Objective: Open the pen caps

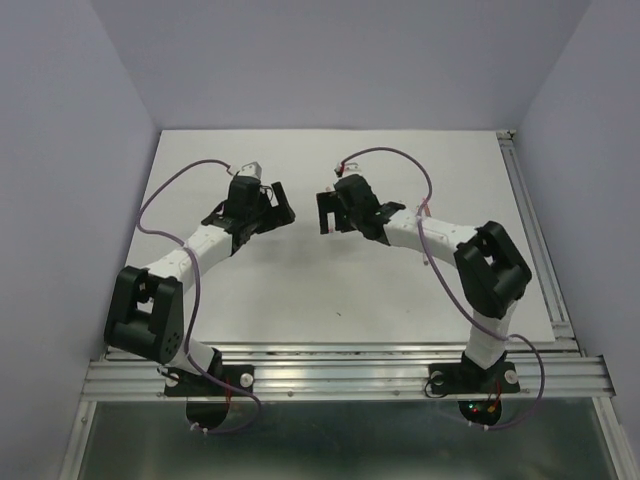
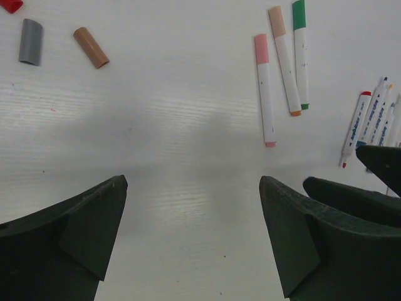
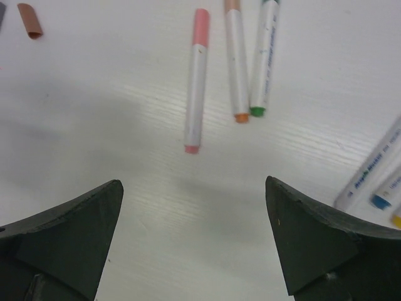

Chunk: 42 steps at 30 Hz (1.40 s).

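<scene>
Hovering above the surface (image 2: 188,125), the left fingers (image 2: 75,238) and right fingers (image 3: 313,238) stand wide apart, holding nothing; the pink pen (image 3: 196,80) lies just ahead, still capped; it looks light, stiff and slippery, so pinch its cap (image 3: 200,25) and its barrel (image 3: 194,110).

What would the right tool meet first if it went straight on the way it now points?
Likely the pink-capped pen, lying ahead of the open right tool; depth is unclear, so bare table might come first.
</scene>
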Motion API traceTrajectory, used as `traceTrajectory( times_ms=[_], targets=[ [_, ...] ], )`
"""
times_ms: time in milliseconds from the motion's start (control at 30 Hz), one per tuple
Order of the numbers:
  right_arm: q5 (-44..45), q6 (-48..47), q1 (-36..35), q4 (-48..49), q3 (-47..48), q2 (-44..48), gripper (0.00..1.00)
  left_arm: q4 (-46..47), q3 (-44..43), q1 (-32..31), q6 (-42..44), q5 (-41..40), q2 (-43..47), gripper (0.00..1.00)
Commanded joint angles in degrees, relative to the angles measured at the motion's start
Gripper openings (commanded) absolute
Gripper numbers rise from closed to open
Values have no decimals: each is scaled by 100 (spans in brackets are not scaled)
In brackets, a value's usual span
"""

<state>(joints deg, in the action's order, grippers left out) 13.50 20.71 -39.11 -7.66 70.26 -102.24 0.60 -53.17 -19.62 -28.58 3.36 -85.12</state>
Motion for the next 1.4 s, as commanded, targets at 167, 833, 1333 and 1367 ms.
traceTrajectory(
  times_ms=[167, 833, 1333, 1367],
  targets=[
    [136, -225, -237, -253, 1990, -1587, 100, 124, 395, 397, -104, -283, 961, 99],
    [549, -137, -246, -675, 2449, -2688, 20, 116, 430, 547, -104, -169, 1050, 99],
    [-1674, 969, -439, 2531, -1267, 385, 1, 1267, 685, 187, -895, 1546, 716, 99],
    [-1831, 1040, -439, 2681, -1504, 510, 1, 1267, 659, 56, -956, 1537, 725, 99]
  ],
)
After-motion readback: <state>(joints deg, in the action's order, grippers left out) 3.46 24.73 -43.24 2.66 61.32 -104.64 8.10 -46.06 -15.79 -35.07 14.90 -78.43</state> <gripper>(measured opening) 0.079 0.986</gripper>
